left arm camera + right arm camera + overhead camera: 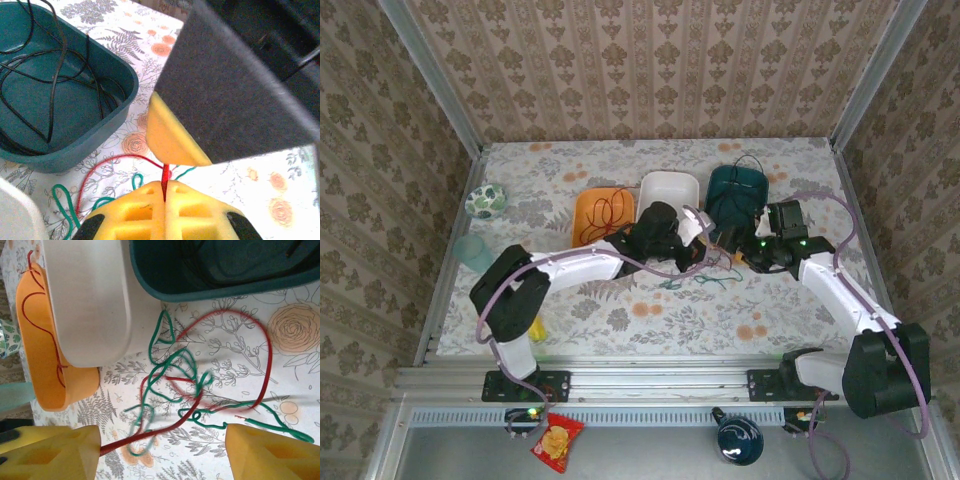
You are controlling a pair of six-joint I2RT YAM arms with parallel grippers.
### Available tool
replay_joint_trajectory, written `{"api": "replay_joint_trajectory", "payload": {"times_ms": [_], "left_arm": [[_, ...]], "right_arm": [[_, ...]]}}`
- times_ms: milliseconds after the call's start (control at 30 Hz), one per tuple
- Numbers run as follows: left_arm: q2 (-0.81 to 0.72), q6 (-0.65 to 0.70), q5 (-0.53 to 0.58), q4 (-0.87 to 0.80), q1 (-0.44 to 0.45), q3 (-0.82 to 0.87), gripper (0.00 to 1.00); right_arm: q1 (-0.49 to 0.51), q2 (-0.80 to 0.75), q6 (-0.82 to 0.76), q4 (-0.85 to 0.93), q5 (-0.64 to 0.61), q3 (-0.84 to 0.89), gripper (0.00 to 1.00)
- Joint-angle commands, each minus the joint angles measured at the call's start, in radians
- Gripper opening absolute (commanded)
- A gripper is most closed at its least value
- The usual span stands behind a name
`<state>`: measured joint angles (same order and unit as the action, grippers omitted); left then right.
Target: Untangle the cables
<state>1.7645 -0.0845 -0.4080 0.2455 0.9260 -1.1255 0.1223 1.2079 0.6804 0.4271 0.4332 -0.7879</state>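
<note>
A red cable point(220, 315) and a green cable point(172, 357) lie looped through each other on the flowered table, seen in the top view as a small tangle point(712, 277). My left gripper point(165, 186) is shut on the red cable point(115, 159), pinching a short upright stretch well above the table; green cable point(65, 192) lies beside it. My right gripper point(160, 455) hangs open over the tangle, and the red strand runs against its left finger point(50, 452). A black cable point(50, 90) lies coiled in the teal bowl point(125, 80). Both grippers point(705, 240) point(740, 255) meet at centre.
An orange bowl point(35, 340) holding another red strand, a white bowl point(90, 300) and the teal bowl point(225, 270) stand in a row behind the tangle. A patterned bowl point(485, 200) and a pale cup point(473, 250) sit at the left edge.
</note>
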Motion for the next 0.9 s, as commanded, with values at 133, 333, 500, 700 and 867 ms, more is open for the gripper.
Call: {"api": "replay_joint_trajectory", "payload": {"times_ms": [133,333,500,700,867], "left_arm": [[-0.080,-0.193,-0.195,0.193,-0.088,0.031,0.00],[-0.110,-0.189,-0.267,0.168,-0.102,0.031,0.00],[-0.131,-0.219,-0.363,0.177,-0.100,0.011,0.00],[-0.214,-0.230,-0.401,0.179,-0.102,0.003,0.00],[-0.317,-0.241,-0.401,0.201,-0.122,0.005,0.00]], "right_arm": [[0.073,0.065,-0.156,0.048,0.062,0.019,0.68],[0.101,0.088,-0.159,0.030,0.025,0.008,0.68],[0.114,0.159,-0.133,-0.008,-0.036,0.006,0.68],[0.120,0.265,-0.130,-0.012,-0.119,0.012,0.69],[0.122,0.330,-0.139,0.015,-0.174,0.027,0.69]]}}
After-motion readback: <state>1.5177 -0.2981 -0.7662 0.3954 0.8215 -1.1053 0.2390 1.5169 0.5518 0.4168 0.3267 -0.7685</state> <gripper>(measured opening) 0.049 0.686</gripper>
